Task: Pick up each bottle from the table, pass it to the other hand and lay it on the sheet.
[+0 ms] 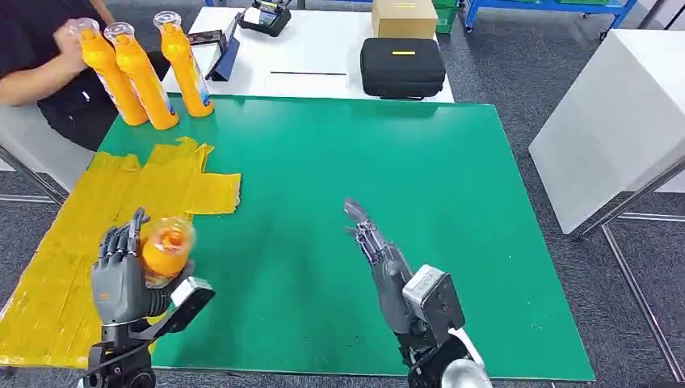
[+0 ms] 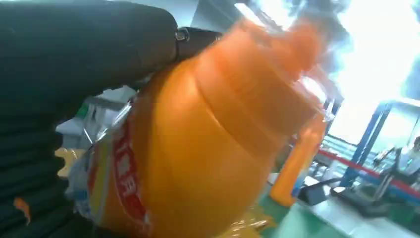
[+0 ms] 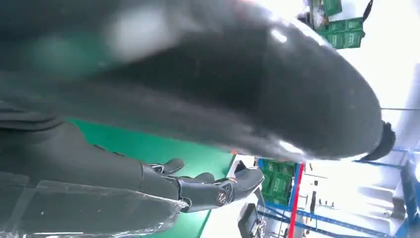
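Note:
My left hand grips an orange bottle over the near left of the green table, at the edge of the yellow sheet. The bottle's cap end faces the head camera. In the left wrist view the orange bottle with its red and white label looms close and blurred, with a finger behind it. My right hand hovers over the middle of the green table, fingers stretched out and holding nothing. Three more orange bottles stand at the far left corner.
A person in black at the far left has a hand beside the leftmost standing bottle. Behind the green table a white table carries a black case, a cardboard box and a small device. Another white table stands to the right.

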### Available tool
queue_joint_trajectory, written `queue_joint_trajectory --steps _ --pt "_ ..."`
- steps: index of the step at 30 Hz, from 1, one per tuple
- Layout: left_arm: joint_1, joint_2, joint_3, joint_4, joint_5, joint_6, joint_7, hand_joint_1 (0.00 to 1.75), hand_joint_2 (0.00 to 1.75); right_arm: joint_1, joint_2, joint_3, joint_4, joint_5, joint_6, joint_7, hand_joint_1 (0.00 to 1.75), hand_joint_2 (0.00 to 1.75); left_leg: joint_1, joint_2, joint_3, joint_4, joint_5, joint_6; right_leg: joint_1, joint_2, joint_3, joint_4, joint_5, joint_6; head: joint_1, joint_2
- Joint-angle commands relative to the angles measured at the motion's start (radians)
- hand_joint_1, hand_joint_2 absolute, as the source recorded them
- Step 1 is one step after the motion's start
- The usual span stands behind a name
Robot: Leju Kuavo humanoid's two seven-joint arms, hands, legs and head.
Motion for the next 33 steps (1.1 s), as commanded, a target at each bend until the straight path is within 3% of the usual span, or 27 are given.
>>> queue_joint_trajectory --steps 1,14,27,30,32,33 --pt "-0.007 0.055 -0.044 0.060 -0.021 -0.034 0.032 0.00 0.00 -0.014 -0.015 0.007 0.025 -0.014 0.018 0.002 0.00 0.00 0.000 0.000 0.004 0.000 -0.002 0.000 0.001 0.000 0.003 0.000 -0.001 -0.004 0.000 0.000" --pt "-0.001 0.031 -0.063 0.058 -0.007 -0.046 0.045 0.00 0.00 0.071 -0.010 -0.040 -0.034 0.017 0.026 -0.007 0.00 0.00 0.000 -0.003 0.004 0.000 -0.002 0.001 0.001 -0.003 0.005 0.000 -0.003 -0.005 0.000 0.000" --pt "-0.016 0.013 -0.061 0.064 0.040 -0.065 0.037 0.00 0.00 0.066 0.001 -0.047 -0.029 0.026 0.032 0.005 0.00 0.00 0.000 -0.002 0.004 0.000 -0.002 0.001 0.001 -0.002 0.004 0.000 -0.003 -0.005 0.000 0.000" --pt "0.000 -0.045 -0.017 -0.007 0.492 -0.205 -0.107 0.00 0.00 0.074 0.004 -0.057 -0.027 0.046 0.022 -0.006 0.00 0.00 0.000 -0.002 0.005 0.000 -0.003 0.001 0.001 -0.002 0.005 0.000 -0.004 -0.006 0.000 0.000" --pt "0.032 -0.085 0.007 -0.100 0.891 -0.387 -0.208 0.00 0.00 0.082 -0.003 -0.060 -0.020 0.057 0.018 -0.051 0.00 0.00 0.000 -0.002 0.003 0.001 -0.003 0.001 0.001 -0.002 0.004 0.001 -0.003 -0.005 0.000 0.000" --pt "0.070 -0.074 -0.015 -0.189 1.071 -0.463 -0.265 0.00 0.00 0.085 -0.006 -0.060 -0.006 0.054 0.024 -0.121 0.00 0.00 0.000 -0.002 0.002 0.001 -0.002 0.001 0.001 -0.002 0.002 0.000 -0.002 -0.004 0.000 0.000"
